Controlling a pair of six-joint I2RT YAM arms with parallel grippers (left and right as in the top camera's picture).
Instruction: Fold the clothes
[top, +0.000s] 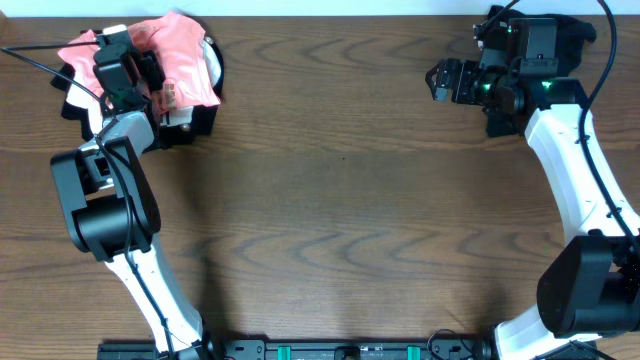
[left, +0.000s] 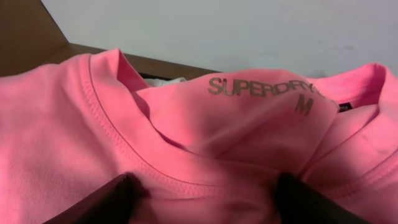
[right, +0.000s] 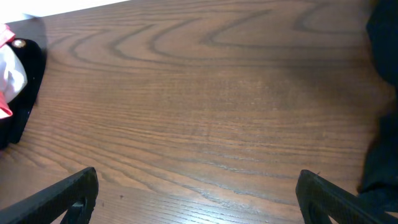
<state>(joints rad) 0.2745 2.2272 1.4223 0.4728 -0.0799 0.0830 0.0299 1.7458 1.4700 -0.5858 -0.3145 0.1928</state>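
- Overhead view: two arms stood at the wooden table (top: 340, 200), one on each side. One pile of clothes (top: 150, 50) lay in the far left corner. It held one salmon-pink T-shirt (top: 185, 55) on top, with one white garment (top: 211, 55) and one black garment (top: 203, 122) showing at its edges.
- Overhead view: the left gripper (top: 165, 95) was over the pile, over the middle of the salmon-pink T-shirt. The right gripper (top: 438, 80) hung over bare wood in the far right corner, well apart from the pile.
- Left wrist view: the salmon-pink T-shirt (left: 62, 137) filled the frame, with its neck opening uppermost. One grey size print (left: 267, 90) inside the collar read "SUPERDRY M".
- Left wrist view: the left gripper (left: 204, 183) had its two dark fingers (left: 99, 205) spread, one at each lower corner, with pink cloth lying between them. The cloth appeared unpinched, though the frame edge cut off the pads. One strip of the white garment (left: 177, 79) showed through the neck opening.
- Right wrist view: the right gripper (right: 198, 180) had its two fingers (right: 68, 193) spread wide, with nothing between them and only the table (right: 205, 93) beneath.
- Right wrist view: the pile's edge showed at the left, with the white garment (right: 9, 71) wrapped by the black garment (right: 28, 81). One dark shape (right: 382, 93) at the right edge was too blurred to identify.
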